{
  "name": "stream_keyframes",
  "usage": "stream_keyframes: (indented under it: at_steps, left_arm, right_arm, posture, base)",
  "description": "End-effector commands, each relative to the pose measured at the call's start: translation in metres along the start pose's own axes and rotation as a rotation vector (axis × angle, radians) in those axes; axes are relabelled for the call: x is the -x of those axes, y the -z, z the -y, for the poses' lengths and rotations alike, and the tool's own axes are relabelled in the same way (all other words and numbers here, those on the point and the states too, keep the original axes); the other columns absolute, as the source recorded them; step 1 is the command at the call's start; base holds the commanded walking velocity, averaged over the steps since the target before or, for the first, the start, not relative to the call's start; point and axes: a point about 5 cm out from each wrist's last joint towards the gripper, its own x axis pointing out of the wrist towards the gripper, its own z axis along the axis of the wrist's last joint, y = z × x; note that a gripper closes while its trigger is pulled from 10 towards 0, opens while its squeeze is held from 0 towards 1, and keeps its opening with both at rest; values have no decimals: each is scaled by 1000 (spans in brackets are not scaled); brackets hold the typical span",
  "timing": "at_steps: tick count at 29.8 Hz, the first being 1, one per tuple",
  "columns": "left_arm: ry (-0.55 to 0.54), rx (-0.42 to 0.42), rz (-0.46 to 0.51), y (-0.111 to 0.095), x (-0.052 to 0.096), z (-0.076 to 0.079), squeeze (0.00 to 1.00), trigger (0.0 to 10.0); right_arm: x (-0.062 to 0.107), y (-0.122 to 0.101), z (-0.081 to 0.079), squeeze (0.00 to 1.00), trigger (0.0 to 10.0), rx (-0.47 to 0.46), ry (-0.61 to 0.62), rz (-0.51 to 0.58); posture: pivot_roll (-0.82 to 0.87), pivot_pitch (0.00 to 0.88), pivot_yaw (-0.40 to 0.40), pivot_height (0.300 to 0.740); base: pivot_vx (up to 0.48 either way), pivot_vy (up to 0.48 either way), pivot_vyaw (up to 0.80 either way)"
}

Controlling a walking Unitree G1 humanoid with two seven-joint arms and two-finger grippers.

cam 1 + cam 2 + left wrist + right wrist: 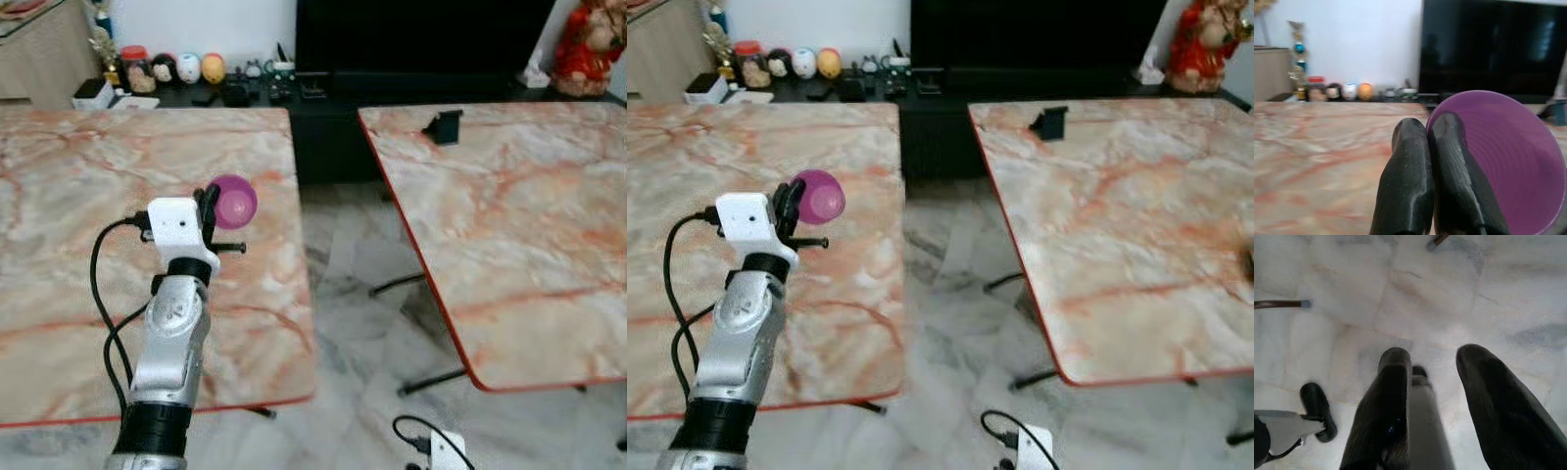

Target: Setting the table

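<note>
Two marble-patterned tables w/ red edging sit side by side, a strip of pale marble floor (362, 323) betw. them. Left silver arm reaches out over the left table (59, 196), and the left gripper (210, 211) is carrying a small purple plastic bowl (235, 202) above the tabletop, near that table's right half. Wrist view: the two black fingers (1405, 186) are pinched together on the bowl's rim, one inside the bowl, one outside; bowl tilted, its open side turned toward the wrist cam. Right table (509, 225) has a small black stand-like object (446, 125) near its far left corner. Behind both, a dark low cabinet (323, 98) w/ a black TV screen (1488, 44), a row of small round figurines (176, 69) and a red figure (588, 44) at far right. Right gripper (1444, 396) hangs low over the floor, fingers apart, nothing betw. them.
</note>
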Motion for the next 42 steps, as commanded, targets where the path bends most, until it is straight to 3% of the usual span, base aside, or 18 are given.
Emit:
stream_keyframes:
  at_steps: [1,8,11,14,29,34,42]
  left_arm:
    - [-15,-17,15,-3,-1,-6,0,10000]
    - [-13,-14,16,-3,-3,-5,0,10000]
    - [-13,-14,16,-3,-3,-5,0,10000]
    - [-12,-14,17,-3,-3,-5,0,10000]
    - [-15,-12,21,-3,-5,-4,0,10000]
    - [-15,-12,21,-3,-5,-4,0,10000]
    - [-8,-15,18,-2,-6,-4,0,10000]
  right_arm:
    - [-1,-10,-18,0,10000,5,-18,23]
    - [1,-20,-52,0,10000,8,-53,41]
    - [0,-19,-49,0,10000,8,-47,40]
    - [-1,-15,-35,0,10000,7,-28,34]
    - [-1,-17,-33,0,10000,10,-25,38]
    - [-1,-18,-32,0,10000,50,-22,53]
    - [-1,-17,-30,0,10000,27,-20,42]
  posture:
    - [92,0,-30,731]
    - [89,0,-29,731]
    - [89,0,-29,731]
    - [89,0,-29,731]
    - [86,0,-31,731]
    - [84,0,-29,731]
    - [82,0,-30,731]
  base:
    - [0,-337,0]
    - [0,-334,0]
    - [0,-334,0]
    - [0,-334,0]
    - [0,-333,0]
    - [0,-335,0]
    - [0,-333,622]
